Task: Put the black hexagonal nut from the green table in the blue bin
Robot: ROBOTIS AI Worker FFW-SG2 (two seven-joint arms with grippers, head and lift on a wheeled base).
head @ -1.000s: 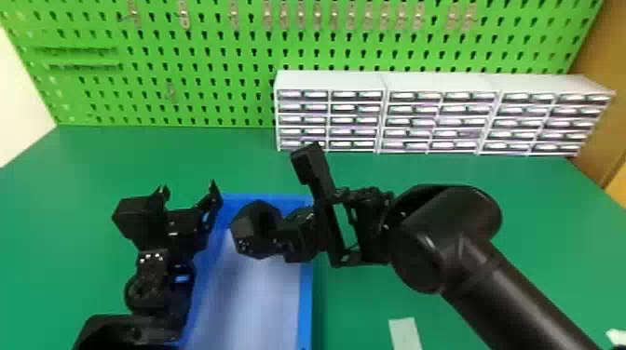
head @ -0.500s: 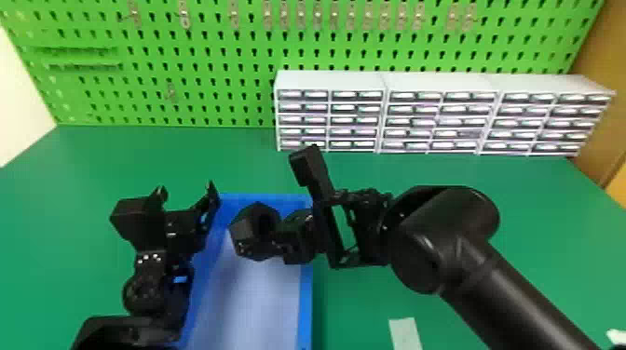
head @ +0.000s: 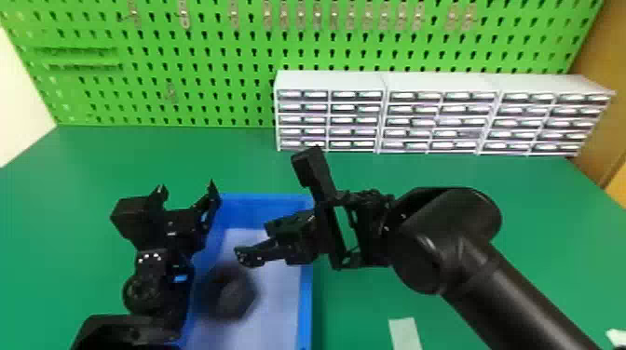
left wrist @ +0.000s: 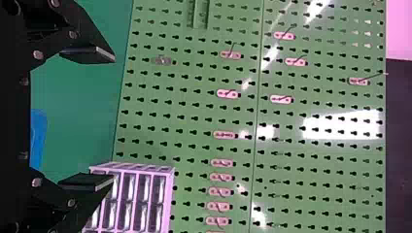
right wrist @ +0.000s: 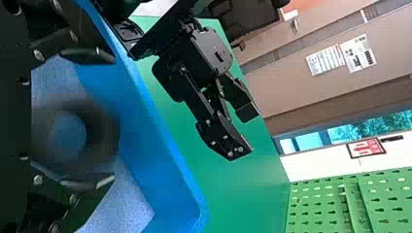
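Blurred, the black hexagonal nut (head: 229, 292) is over the blue bin's (head: 305, 298) pale floor in the head view, below and apart from my right gripper (head: 254, 242). The right wrist view has the nut (right wrist: 99, 138) off the spread fingers of my right gripper (right wrist: 112, 119), with the blue bin's wall (right wrist: 160, 141) beyond; whether it touches the floor I cannot tell. My left gripper (head: 188, 191) stands at the bin's left side with nothing held, and its fingers are apart in the left wrist view too, at the left gripper (left wrist: 114, 119).
White drawer cabinets (head: 382, 111) line the back of the green table (head: 223, 153), before a green pegboard (head: 223, 60). The right arm (head: 489, 279) crosses the table's right part. A pale strip (head: 405, 333) lies near the front edge.
My right gripper has opened and let go of the nut, which has dropped away from its fingers toward the bin's floor. Both arms have hardly moved.
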